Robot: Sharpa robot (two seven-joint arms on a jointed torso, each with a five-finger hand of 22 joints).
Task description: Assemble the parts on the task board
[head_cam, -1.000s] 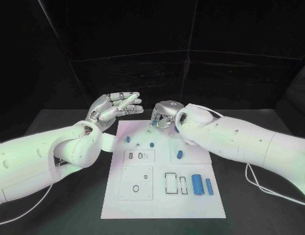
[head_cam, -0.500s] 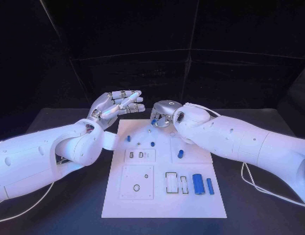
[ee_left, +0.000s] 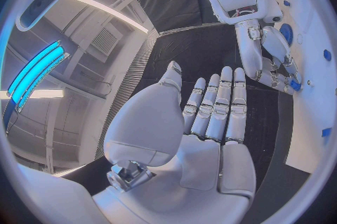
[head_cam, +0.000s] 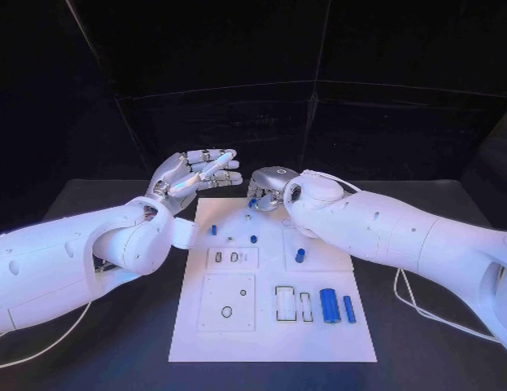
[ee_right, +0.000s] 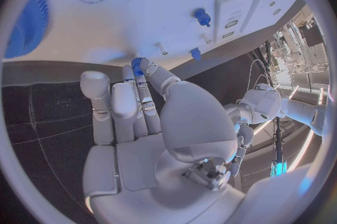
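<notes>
**Inspector:** State of the right robot hand (head_cam: 268, 189)?

**Assistant:** Its fingers are curled down over the far edge of the task board (head_cam: 207, 342). In the right wrist view, a small blue part (ee_right: 137, 61) is pinched at the fingertips (ee_right: 149, 67). It sits just above the white surface, close beside a small white peg (ee_right: 162, 48).

**Inspector:** And the left robot hand (head_cam: 190, 179)?

**Assistant:** Raised off the table (head_cam: 101, 204) beyond the board's far left corner, holding nothing. The left wrist view shows its fingers (ee_left: 214, 106) straight and side by side, thumb apart, with free air all round.

**Inspector:** The two hands, relative to each other?

**Assistant:** Near, not touching; a narrow gap lies between them at the board's far edge.

**Inspector:** Parts on the board?

**Assistant:** Two small blue pegs (head_cam: 213, 230) stand in the far half, and a short blue cylinder (head_cam: 300, 255) lies near the right edge. Toward the near right are rectangular slots (head_cam: 285, 303), then a thick blue cylinder (head_cam: 328, 306) and a thinner blue one (head_cam: 348, 309) side by side.

**Inspector:** Open room?

**Assistant:** The near strip of the board is bare. Dark table runs along both long edges, partly overhung by the arms.
</notes>
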